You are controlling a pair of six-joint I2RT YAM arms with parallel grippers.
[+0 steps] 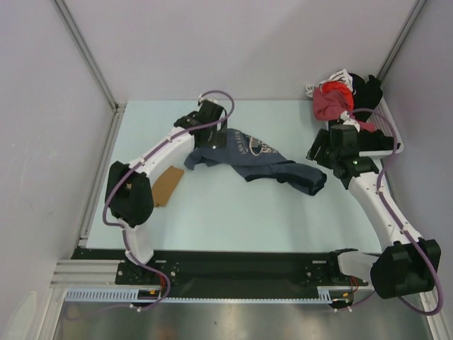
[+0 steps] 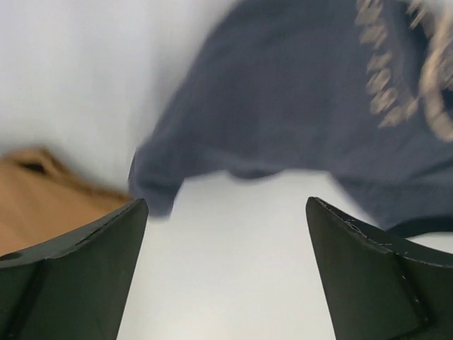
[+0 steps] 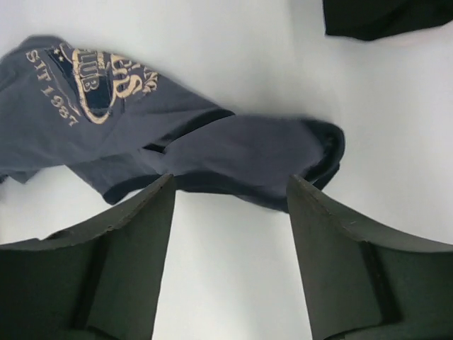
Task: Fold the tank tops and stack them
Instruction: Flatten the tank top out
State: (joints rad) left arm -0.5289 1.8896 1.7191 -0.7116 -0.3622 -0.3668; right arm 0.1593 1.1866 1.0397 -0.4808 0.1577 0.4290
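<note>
1. Two tops, neither stacked: the blue top point(image 1: 262, 159) lies crumpled mid-table point(image 1: 233, 219), toward the far edge.
2. The tan top point(image 1: 168, 185) lies near the left edge and looks folded small.
3. The left gripper point(image 2: 226, 205) hangs over the blue top's left end, spread and empty.
4. The right gripper point(image 3: 231, 180) is over its right end, also released.
5. To do: fold the blue top, then stack.

Your white-shelled arms point(image 1: 161, 150) have black joints, a looping purple cable point(image 1: 212, 94) each, and a left gripper point(image 2: 226, 204) and right gripper point(image 3: 230, 180) with matte black wedge-shaped fingers point(image 3: 120, 269) filling the lower corners.
</note>
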